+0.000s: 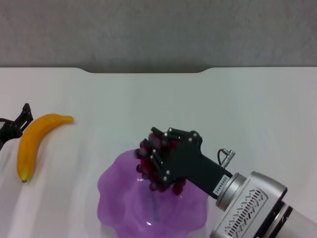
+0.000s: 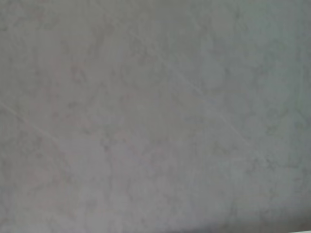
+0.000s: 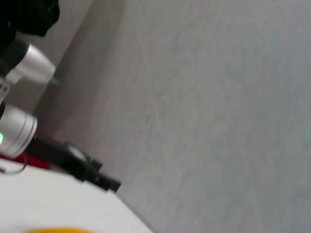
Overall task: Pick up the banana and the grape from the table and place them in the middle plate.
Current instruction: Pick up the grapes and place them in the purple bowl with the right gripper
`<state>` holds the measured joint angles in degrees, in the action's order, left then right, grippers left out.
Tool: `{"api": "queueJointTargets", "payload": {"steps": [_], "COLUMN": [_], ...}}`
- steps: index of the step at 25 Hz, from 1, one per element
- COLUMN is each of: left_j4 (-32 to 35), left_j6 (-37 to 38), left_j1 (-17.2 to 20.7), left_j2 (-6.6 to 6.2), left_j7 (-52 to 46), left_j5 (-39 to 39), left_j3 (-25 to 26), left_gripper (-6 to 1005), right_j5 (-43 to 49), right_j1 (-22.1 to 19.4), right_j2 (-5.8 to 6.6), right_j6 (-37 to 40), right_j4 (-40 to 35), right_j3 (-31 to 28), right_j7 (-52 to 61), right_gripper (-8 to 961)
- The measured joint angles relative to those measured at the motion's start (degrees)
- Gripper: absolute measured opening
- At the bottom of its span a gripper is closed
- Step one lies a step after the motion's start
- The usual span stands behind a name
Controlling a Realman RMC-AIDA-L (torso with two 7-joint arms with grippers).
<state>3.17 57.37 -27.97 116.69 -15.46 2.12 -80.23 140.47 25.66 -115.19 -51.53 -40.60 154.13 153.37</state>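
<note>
In the head view my right gripper (image 1: 159, 159) is shut on the grape (image 1: 144, 150), a dark red-purple bunch held over the far part of the middle plate (image 1: 110, 186), a translucent purple plate with a wavy rim. Whether the bunch touches the plate I cannot tell. The yellow-orange banana (image 1: 33, 140) lies on the white table (image 1: 233, 109) at the left, well apart from the plate. My left gripper (image 1: 21, 120) sits at the left edge, close beside the banana's far half. The right wrist view shows the left gripper (image 3: 99, 178) far off and a sliver of banana (image 3: 56, 230).
A grey wall (image 1: 158, 29) runs behind the table's far edge, which has a shallow notch (image 1: 143, 71). The left wrist view shows only a plain grey surface (image 2: 155, 116).
</note>
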Motion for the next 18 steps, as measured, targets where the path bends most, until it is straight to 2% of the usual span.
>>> {"api": "queueJointTargets", "payload": {"steps": [11, 18], "left_j4": [0.17, 0.11], "left_j6": [0.00, -0.06], "left_j1": [-0.09, -0.10], "left_j2": [0.03, 0.03], "left_j7": [0.00, 0.00], "left_j5": [0.16, 0.17], "left_j3": [-0.08, -0.18], "left_gripper": [897, 897], "right_j5": [0.01, -1.86], "right_j1": [0.74, 2.28], "right_j2": [-0.02, 0.05], "right_j6": [8.93, 13.57], "right_j4": [0.15, -0.39], "right_j3": [-0.23, -1.24], "right_j7": [2.42, 3.96], "right_gripper": [211, 246]}}
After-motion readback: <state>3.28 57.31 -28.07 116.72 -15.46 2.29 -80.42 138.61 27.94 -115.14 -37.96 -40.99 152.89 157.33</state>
